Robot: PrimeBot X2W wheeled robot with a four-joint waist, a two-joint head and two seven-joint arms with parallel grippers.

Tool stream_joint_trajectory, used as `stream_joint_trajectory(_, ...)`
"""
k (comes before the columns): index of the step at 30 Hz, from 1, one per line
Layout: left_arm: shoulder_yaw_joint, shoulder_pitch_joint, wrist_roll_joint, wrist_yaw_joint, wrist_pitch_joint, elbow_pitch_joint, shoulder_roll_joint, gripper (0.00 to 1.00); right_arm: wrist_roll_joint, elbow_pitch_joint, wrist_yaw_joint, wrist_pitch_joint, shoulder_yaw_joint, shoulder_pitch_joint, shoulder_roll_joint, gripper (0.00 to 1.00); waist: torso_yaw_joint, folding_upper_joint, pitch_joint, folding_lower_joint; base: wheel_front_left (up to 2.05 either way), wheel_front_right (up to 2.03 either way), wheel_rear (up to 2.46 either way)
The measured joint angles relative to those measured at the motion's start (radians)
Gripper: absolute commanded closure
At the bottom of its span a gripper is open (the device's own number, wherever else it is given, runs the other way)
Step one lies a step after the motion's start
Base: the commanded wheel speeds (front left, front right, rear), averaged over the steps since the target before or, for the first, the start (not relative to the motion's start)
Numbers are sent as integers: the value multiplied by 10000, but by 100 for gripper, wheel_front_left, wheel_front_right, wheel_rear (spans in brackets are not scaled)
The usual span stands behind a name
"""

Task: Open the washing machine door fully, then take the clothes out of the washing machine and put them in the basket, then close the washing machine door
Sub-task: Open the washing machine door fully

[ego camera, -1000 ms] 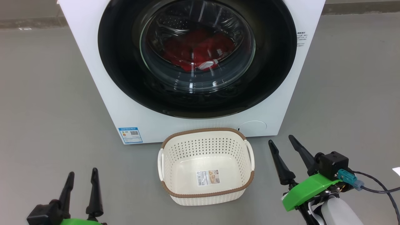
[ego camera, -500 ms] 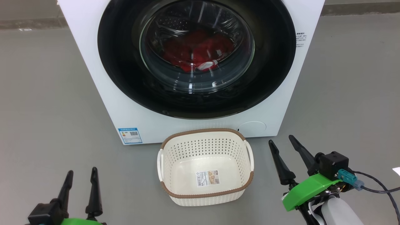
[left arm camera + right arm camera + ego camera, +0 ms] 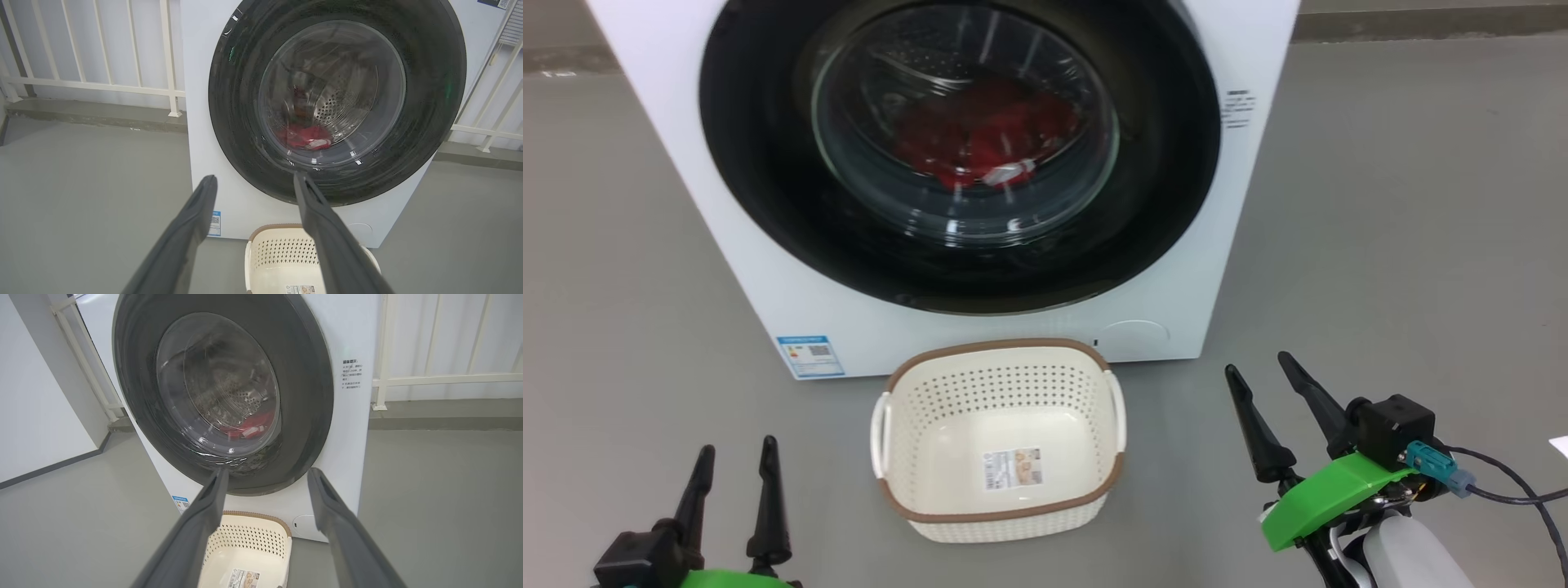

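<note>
The white washing machine (image 3: 768, 269) stands on the floor, its round black door (image 3: 1160, 163) flush against its front. Red clothes (image 3: 980, 139) lie in the drum behind the glass bowl. The cream basket (image 3: 1005, 347) sits empty on the floor just in front of the machine. My left gripper (image 3: 738, 447) is open at the lower left, short of the basket. To the basket's right my right gripper (image 3: 1257, 365) also stands open and holds nothing. The left wrist view looks past my left gripper (image 3: 255, 176) at the door (image 3: 429, 102), clothes (image 3: 304, 136) and basket (image 3: 278, 251). The right wrist view looks past my right gripper (image 3: 268, 470) at the door (image 3: 306, 396) and basket (image 3: 249, 539).
Grey floor (image 3: 1405, 245) spreads on both sides of the machine. A white railing (image 3: 102, 85) on a low kerb runs behind it. A white wall (image 3: 36, 416) stands to the left in the right wrist view. A black cable (image 3: 1519, 490) trails from my right wrist.
The whole head picture has slid left, so the camera has turned right. Both grippers keep their places in the picture and stay open. The machine and the basket have not moved relative to each other.
</note>
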Motion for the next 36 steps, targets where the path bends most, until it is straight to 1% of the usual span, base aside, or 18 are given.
stream_joint_trajectory(5, -92, 0, -12, -2, 0, -19, -8, 0, 0, -2, 0, -2, -25, -1, -10, 0, -12, 0, 17, 0, 94, 94, -188)
stream_joint_trajectory(11, -109, 0, -67, -67, 0, -31, -6, 0, 0, -2, 0, -2, -58, -1, -12, 0, -32, 0, 47, 0, 51, 51, -102)
stream_joint_trajectory(36, -86, 0, -65, -69, 0, -35, 0, 0, -4, -8, 0, -2, -102, -1, 21, 0, 16, 0, 150, 0, 1, 1, -2)
